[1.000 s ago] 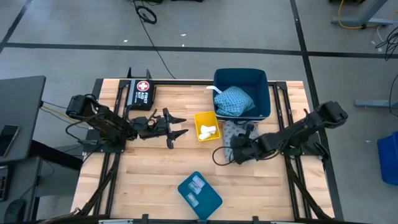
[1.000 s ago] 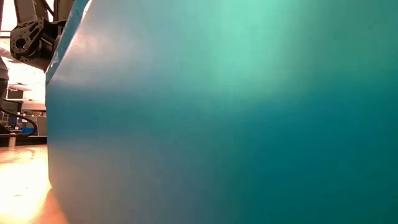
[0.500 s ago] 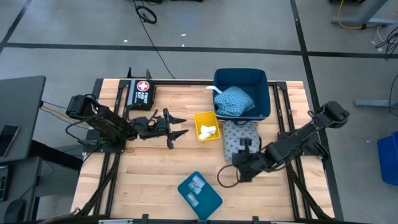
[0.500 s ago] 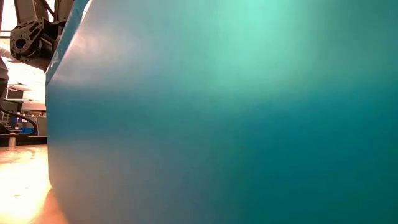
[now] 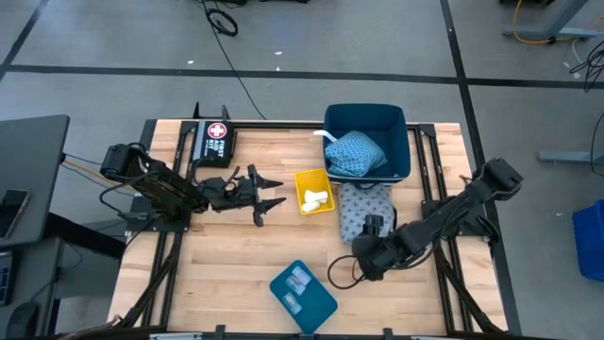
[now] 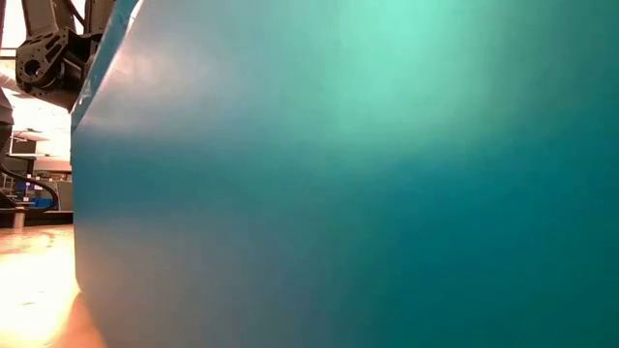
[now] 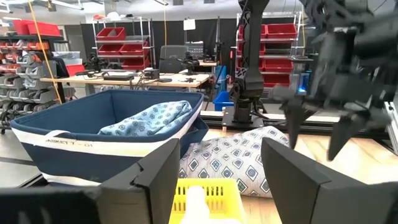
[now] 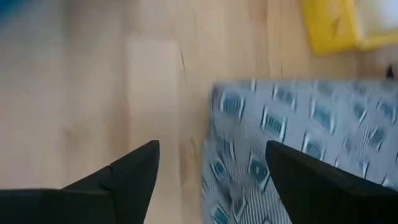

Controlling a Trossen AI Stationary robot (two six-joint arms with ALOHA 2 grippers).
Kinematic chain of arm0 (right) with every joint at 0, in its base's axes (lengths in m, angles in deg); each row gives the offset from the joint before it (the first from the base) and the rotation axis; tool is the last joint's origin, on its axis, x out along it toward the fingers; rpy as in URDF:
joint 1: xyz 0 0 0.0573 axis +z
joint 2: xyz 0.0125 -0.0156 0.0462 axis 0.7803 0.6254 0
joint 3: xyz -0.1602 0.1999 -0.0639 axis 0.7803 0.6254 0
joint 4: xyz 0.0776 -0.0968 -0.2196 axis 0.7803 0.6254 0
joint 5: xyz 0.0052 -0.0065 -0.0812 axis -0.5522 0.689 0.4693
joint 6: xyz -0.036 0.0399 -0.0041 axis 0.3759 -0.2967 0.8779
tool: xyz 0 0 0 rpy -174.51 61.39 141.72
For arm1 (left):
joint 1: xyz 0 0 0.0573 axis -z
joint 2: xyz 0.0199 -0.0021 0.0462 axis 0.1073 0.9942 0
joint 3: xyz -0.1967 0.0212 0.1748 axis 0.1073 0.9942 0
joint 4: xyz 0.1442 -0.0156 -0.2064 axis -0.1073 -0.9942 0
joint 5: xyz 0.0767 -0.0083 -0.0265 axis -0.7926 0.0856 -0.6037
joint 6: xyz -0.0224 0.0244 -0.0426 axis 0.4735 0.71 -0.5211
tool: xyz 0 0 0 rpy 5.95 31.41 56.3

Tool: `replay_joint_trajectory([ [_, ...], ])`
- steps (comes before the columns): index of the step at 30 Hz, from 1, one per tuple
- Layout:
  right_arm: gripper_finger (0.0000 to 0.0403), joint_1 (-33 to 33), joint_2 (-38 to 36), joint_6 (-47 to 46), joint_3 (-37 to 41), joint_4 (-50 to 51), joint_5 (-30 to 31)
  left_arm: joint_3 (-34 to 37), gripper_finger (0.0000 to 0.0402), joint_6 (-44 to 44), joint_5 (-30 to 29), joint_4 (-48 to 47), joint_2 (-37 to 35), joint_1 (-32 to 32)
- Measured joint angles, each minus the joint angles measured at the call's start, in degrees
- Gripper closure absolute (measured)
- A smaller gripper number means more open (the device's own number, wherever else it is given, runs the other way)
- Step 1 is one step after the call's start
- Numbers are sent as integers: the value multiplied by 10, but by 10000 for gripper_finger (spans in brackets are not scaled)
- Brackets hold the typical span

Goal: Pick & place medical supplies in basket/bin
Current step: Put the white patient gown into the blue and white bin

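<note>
Teal surface [image 6: 368, 174]: smooth and plain, very close to the camera, fills nearly the whole low view; its left edge slants from the top down to the tabletop; what it belongs to cannot be told.

Wooden tabletop [image 6: 34, 280]: pale strip, bottom left, brightly lit.

Dark arm joint [image 6: 39, 53]: upper left corner, past the teal edge; which arm cannot be told.

Room background [image 6: 29, 174]: blurred clutter, left edge.
</note>
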Motion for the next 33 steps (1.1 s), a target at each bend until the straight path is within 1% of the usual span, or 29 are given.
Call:
replay_joint_trajectory([
  [8, 103, 1, 90, 0, 0, 37, 0, 0, 189, 9, 0, -2, 0, 0],
  [11, 103, 1, 106, -12, -2, 42, 0, 0, 189, 9, 0, -2, 0, 0],
  [15, 103, 3, 113, -37, -28, 94, 0, 0, 189, 9, 0, -1, 0, 0],
  [21, 103, 12, 113, -66, -85, 173, 53, 0, 189, 9, 0, -1, 0, 0],
  [24, 103, 20, 113, -70, -96, 175, 77, 0, 189, 9, 0, -1, 0, 1],
  [27, 103, 25, 122, -75, -96, 173, 81, 0, 189, 9, 0, -1, 0, 1],
  [30, 103, 32, 147, -76, -96, 179, 92, 0, 189, 9, 0, -2, 0, 1],
  [33, 103, 41, 174, -76, -97, 190, 117, 0, 189, 9, 7, -3, 0, 1],
])
